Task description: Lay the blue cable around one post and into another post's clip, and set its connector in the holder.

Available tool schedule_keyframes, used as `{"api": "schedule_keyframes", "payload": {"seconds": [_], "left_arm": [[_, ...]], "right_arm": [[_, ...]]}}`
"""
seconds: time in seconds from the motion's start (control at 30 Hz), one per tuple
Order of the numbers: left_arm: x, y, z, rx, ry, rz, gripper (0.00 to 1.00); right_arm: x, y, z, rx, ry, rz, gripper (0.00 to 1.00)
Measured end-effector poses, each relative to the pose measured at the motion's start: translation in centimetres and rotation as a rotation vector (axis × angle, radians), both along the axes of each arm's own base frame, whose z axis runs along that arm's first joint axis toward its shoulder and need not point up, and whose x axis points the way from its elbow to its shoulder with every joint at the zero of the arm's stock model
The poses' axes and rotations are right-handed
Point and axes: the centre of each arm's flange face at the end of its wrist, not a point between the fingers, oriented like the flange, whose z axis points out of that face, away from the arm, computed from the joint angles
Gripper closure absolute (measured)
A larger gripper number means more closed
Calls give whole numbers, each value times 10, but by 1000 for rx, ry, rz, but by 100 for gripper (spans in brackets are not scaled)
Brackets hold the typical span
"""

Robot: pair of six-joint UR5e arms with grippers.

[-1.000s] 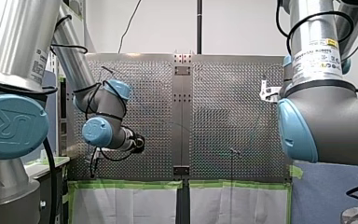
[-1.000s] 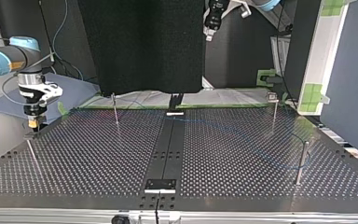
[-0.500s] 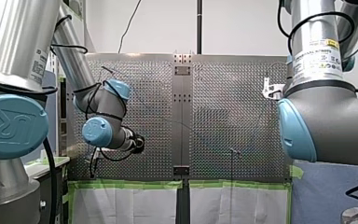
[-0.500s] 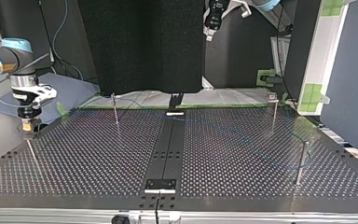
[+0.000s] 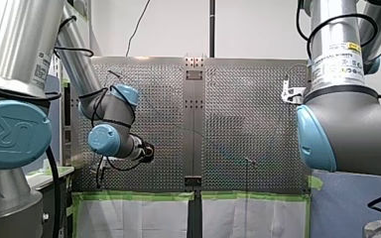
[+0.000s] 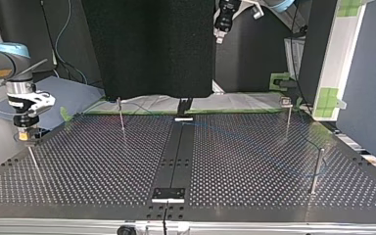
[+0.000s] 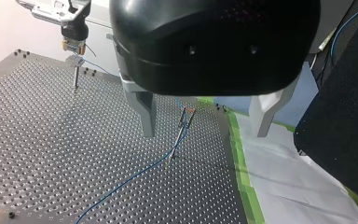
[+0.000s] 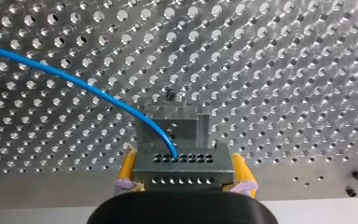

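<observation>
My right gripper (image 8: 184,170) is shut on a metal connector block (image 8: 182,163), held between its yellow pads. The blue cable (image 8: 74,81) runs into the block's top row of holes. Just ahead of the block is the metal holder (image 8: 172,128), which sits on a thin post (image 6: 33,161) at the top view's left edge. There my right gripper (image 6: 24,133) hangs just above that post. My left gripper (image 7: 205,133) is open, high above the table. A clip post (image 7: 182,128) stands below it, and the cable (image 7: 135,175) runs through that post's clip.
Three more thin posts stand on the perforated table: one (image 6: 121,115) at the far left, one (image 6: 288,120) at the far right, one (image 6: 316,171) nearer right. A black strip (image 6: 176,156) runs down the middle. Green tape (image 7: 242,168) edges the table beside white sheeting.
My right gripper has carried the connector toward the top view's left edge, over the holder post. My left arm has not moved.
</observation>
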Motion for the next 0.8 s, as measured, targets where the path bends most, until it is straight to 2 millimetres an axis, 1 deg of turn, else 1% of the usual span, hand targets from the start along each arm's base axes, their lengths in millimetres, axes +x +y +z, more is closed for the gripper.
{"api": "schedule_keyframes", "payload": {"seconds": [0.17,0.3,0.8], "left_arm": [[1,0,0,0,-1,2,0],[1,0,0,1,-1,3,0],[3,2,0,1,-1,11,0]], "right_arm": [[1,-5,-12,18,-7,2,100],[3,-7,-17,21,-13,5,100],[12,-16,-6,-5,-55,34,100]]}}
